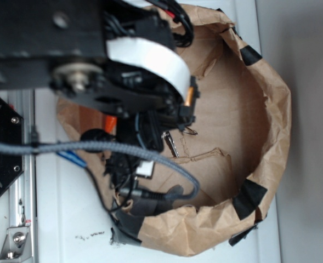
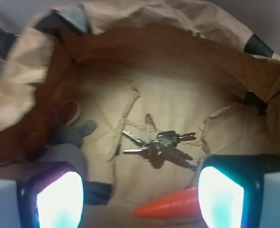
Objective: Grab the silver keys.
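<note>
The silver keys lie fanned on their ring on the brown paper floor of the bag, a little beyond and between my two fingers in the wrist view. In the exterior view only a sliver of the silver keys shows under the arm. My gripper hangs above the bag floor, open, with nothing between its glowing pads. The gripper in the exterior view is mostly hidden by the arm.
An orange plastic carrot lies just short of the keys, its tip pointing left beside the right finger. A grey plush toy sits at the left. The brown paper bag walls ring everything, with black tape patches.
</note>
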